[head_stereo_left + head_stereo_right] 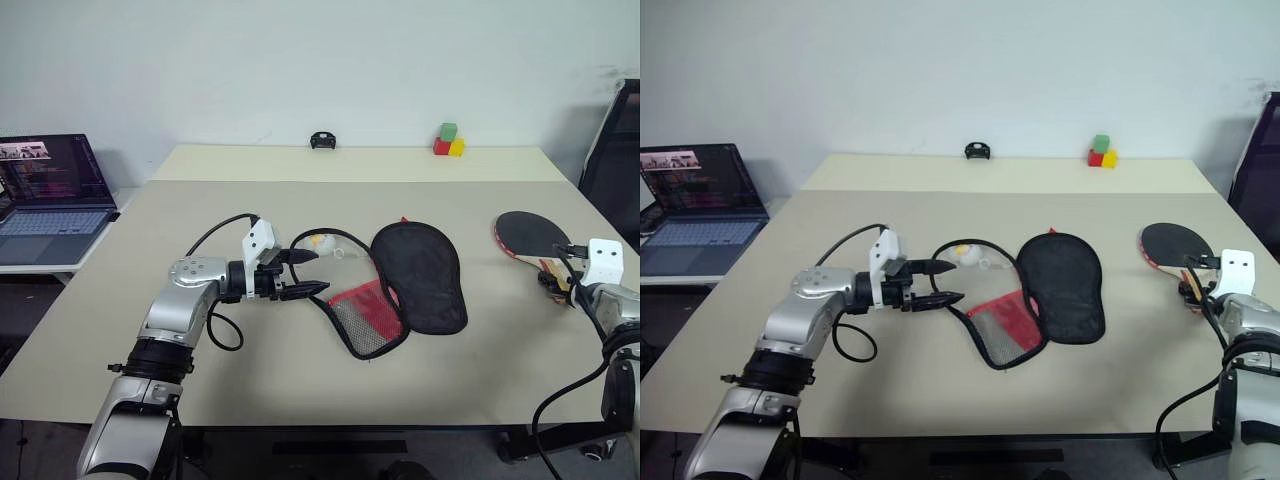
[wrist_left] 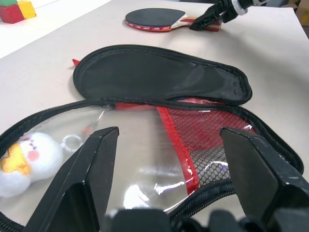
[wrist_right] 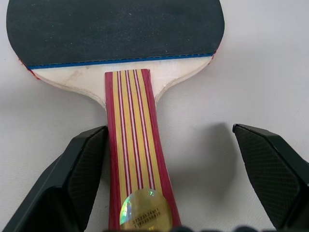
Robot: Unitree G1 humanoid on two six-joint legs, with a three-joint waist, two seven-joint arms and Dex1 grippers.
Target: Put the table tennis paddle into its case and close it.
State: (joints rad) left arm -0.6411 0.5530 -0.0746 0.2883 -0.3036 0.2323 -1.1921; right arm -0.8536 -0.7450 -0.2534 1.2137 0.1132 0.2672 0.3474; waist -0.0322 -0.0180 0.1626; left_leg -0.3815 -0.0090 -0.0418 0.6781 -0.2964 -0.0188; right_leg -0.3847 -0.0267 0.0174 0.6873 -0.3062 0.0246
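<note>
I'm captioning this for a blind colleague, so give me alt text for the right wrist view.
The table tennis paddle lies flat on a pale table, black rubber face up, its red and wood striped handle pointing toward the camera. The open right gripper straddles the handle, one black finger close beside it, the other apart from it.

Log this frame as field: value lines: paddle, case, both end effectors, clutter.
paddle: the table tennis paddle lies flat near the table's right edge, black face up, outside the case
case: its case lies unzipped at mid-table, flap folded open, mesh panel up
charm: white ball charm beside the case's rim
left end effector: left end effector open, at the case's left rim, gripping nothing
right end effector: right end effector open, fingers either side of the paddle handle, not closed
clutter: laptop; coloured blocks
</note>
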